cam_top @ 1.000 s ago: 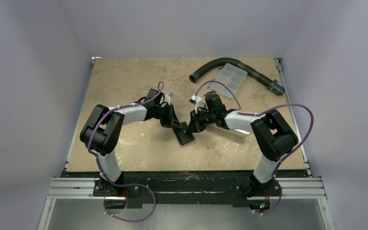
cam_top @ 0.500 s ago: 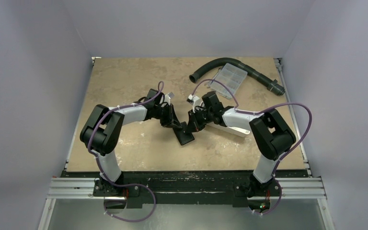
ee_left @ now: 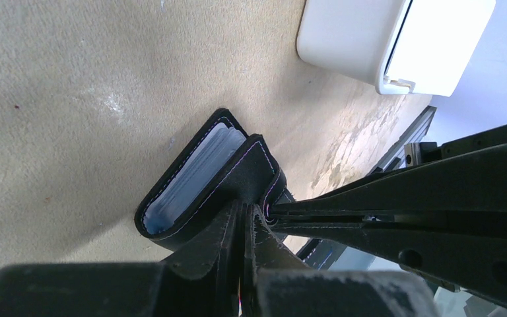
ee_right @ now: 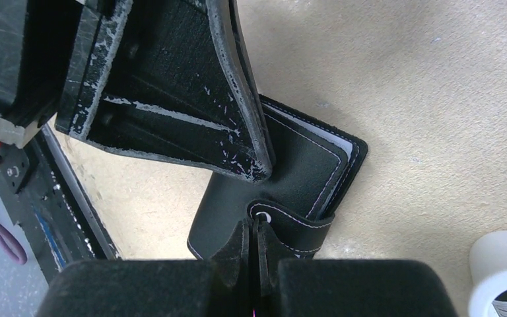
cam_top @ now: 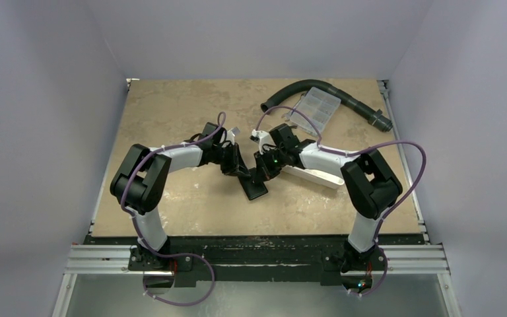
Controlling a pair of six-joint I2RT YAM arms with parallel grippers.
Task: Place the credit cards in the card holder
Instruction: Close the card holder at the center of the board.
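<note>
The black card holder (cam_top: 257,188) lies mid-table, half folded, with pale blue-grey leaves showing between its covers (ee_left: 195,175). My left gripper (cam_top: 240,172) is shut, its tips resting on one cover. From the right, my right gripper (cam_top: 263,173) is shut on the holder's snap strap (ee_right: 295,231), its tips just under the silver snap (ee_right: 254,224). The two grippers nearly touch, and the left fingers (ee_right: 171,99) lie over the holder (ee_right: 290,172) in the right wrist view. I cannot make out any single credit card; only a pale edge shows inside the fold.
A white rectangular tray (cam_top: 320,176) sits under the right forearm, close to the holder's right (ee_left: 370,39). At the back right lie a black corrugated hose (cam_top: 343,96) and a clear compartment box (cam_top: 317,107). Bare tan tabletop lies to the left and in front.
The right wrist has slid left, closer to the left gripper over the holder. The left arm and the holder have stayed in place. Both grippers remain shut.
</note>
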